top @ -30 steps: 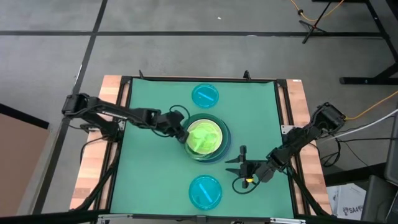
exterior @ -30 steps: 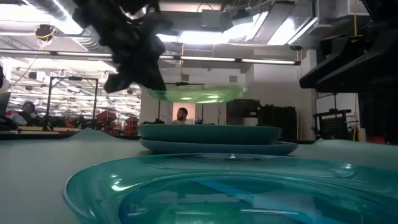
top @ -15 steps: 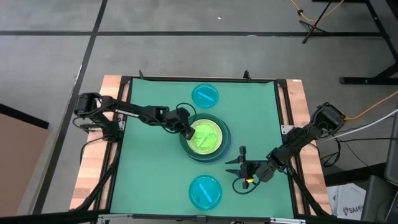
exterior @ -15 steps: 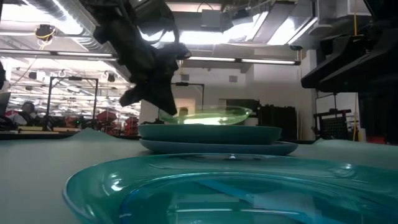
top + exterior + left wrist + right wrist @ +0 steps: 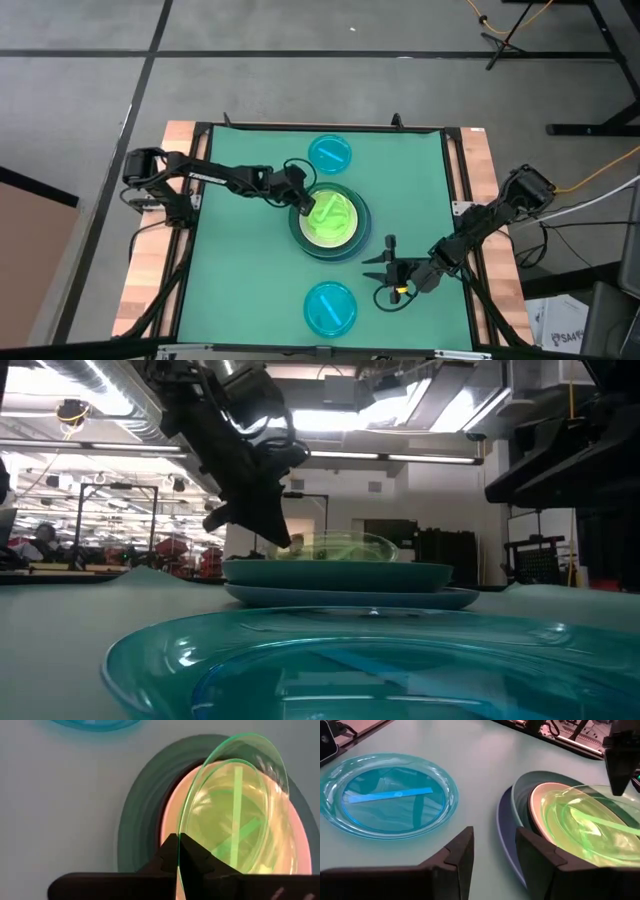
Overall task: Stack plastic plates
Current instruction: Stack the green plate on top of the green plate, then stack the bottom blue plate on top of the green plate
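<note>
A stack (image 5: 296, 226) stands mid-table: a slate-blue plate (image 5: 504, 827) at the bottom, a dark green one (image 5: 135, 825) on it, then a black one and a white one (image 5: 540, 795). On top is a translucent lime-green plate (image 5: 330, 218), held by my left gripper (image 5: 302, 203), which is shut on its rim. A second lime-green plate seems to lie beneath it. One cyan plate (image 5: 330, 153) lies flat near the far edge, another (image 5: 330, 307) near the near edge. A black plate's rim shows under the white one. My right gripper (image 5: 383, 270) waits open, to the right of the near cyan plate. My left gripper pinches the lime-green plate's rim (image 5: 179, 840) between its two fingers, at the edge toward the table's left. The fingers (image 5: 262, 520) come slanting down from the left. The plate is tilted, its held edge slightly raised and its opposite side (image 5: 385, 548) down in the stack.
Green mat (image 5: 240, 290) covers the table inside a black frame, with wooden strips (image 5: 150, 290) at the left and right edges. Bare mat lies left of the stack. My right arm (image 5: 470, 235) reaches in from the right edge. A person stands far off in the room (image 5: 291, 545).
My left gripper has moved down and toward the table's far edge, still shut on the lime-green plate's rim. The plate hung level above the stack before. It now sits low on the stack, tilted, with its far side down.
</note>
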{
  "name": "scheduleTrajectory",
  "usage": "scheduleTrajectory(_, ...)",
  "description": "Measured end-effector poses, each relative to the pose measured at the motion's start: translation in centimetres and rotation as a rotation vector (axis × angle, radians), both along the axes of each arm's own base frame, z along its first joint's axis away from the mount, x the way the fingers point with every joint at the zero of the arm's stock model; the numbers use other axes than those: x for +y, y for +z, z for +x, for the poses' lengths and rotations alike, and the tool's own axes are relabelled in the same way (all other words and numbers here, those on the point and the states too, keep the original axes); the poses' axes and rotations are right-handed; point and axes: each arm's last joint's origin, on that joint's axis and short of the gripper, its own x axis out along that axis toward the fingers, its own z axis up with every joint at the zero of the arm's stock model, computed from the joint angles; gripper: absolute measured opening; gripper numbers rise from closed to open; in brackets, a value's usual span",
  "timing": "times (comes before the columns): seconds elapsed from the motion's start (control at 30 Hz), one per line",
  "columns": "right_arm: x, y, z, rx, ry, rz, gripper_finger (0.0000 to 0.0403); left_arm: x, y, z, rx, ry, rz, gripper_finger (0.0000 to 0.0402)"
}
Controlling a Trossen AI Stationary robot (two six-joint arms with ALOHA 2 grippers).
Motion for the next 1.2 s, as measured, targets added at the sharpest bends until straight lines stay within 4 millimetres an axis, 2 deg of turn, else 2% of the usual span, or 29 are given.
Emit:
scheduleTrajectory(0.23,0.0,0.0,0.0,0.0,0.001,-0.001,0.0138,-0.2,-1.2,0.2,0.045,-0.009,-0.008,0.0)
scheduleTrajectory(0.37,0.0,0.0,0.0,0.0,0.001,0.0,0.0138,-0.2,-1.2,0.3,0.046,-0.018,0.0,0.0002)
scheduleTrajectory(0.7,0.0,0.0,0.0,0.0,0.001,-0.001,0.0138,-0.2,-1.1,0.4,0.033,-0.03,0.006,0.0083)
scheduleTrajectory(0.83,0.0,0.0,0.0,0.0,0.001,-0.001,0.0138,-0.5,-0.1,0.2,0.0,-0.08,-0.01,0.0098)
scheduleTrajectory(1.0,0.0,0.0,0.0,0.0,0.001,-0.001,0.0138,-2.8,2.5,-0.6,-0.053,-0.14,0.094,0.0097)
scheduleTrajectory(1.1,0.0,0.0,0.0,-0.001,0.001,0.0,0.0138,-5.6,3.8,-1.0,-0.088,-0.148,0.19,0.0096)
scheduleTrajectory(1.2,0.0,0.0,0.0,-0.003,0.001,0.002,0.0138,-8.3,4.0,-1.1,-0.118,-0.223,0.203,0.0096)
